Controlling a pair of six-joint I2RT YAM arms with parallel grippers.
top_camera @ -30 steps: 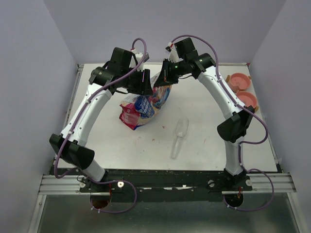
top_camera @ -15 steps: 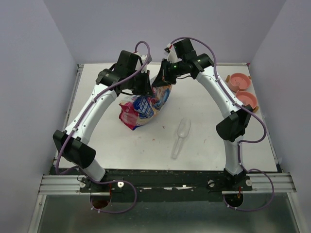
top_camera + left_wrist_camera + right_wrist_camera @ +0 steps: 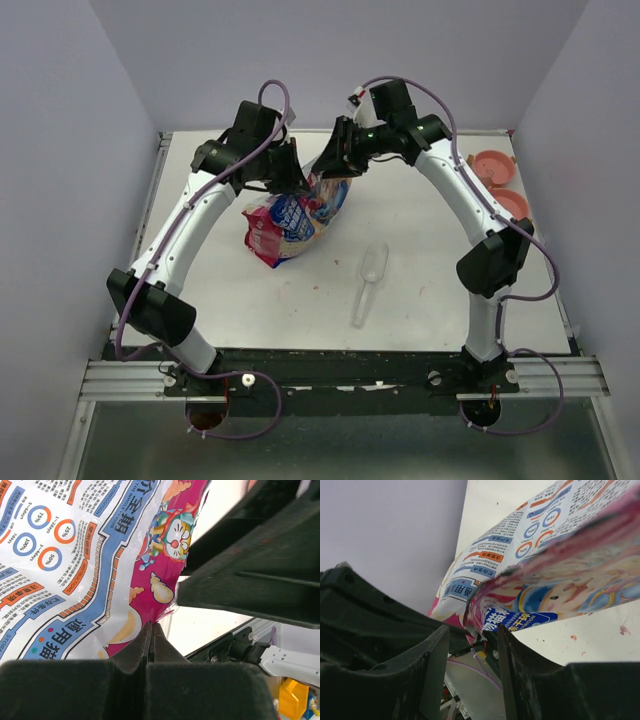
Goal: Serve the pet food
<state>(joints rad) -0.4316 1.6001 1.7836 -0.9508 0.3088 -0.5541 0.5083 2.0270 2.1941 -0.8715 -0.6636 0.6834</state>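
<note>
Bag-opening step: a glossy pink-and-blue cartoon-printed bag [image 3: 293, 215] stands upper centre on the white table [image 3: 420, 270]; left claw [image 3: 151, 630] pinches its top edge; right claw [image 3: 472, 630] straddles it, grip unclear; pet food unseen, presumably inside; next, likely part the mouth.

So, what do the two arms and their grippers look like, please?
Both the left arm and right arm have white links with bulky black joints. A purple cable runs along each. The left gripper and right gripper have matte black fingers.
</note>
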